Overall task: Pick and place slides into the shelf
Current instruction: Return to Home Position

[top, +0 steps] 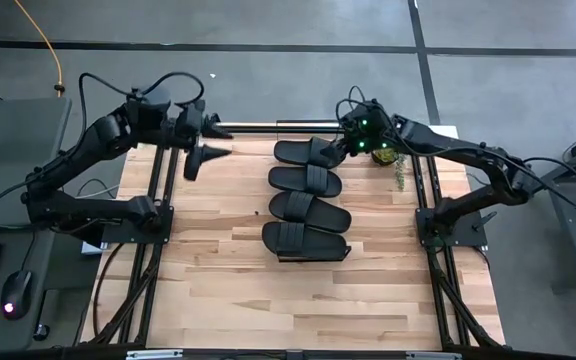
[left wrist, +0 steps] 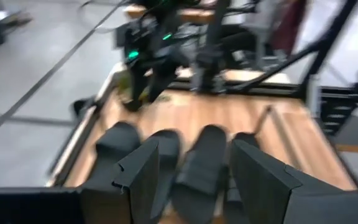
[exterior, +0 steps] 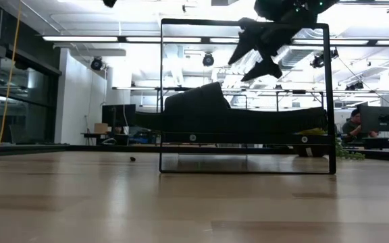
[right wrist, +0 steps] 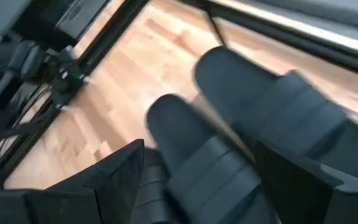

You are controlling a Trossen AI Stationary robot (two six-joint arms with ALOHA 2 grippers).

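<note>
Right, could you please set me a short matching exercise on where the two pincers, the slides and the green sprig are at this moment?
Things:
1. left pincer
2. right pincer
3. slides
4. green sprig

Places or states:
A. in a row on the shelf
B. open, at the far end of the row of slides
C. lying on the table, right of the shelf
D. open, left of the shelf, apart from the slides

Pairs: 1-D, 2-B, 3-A, 4-C.
</note>
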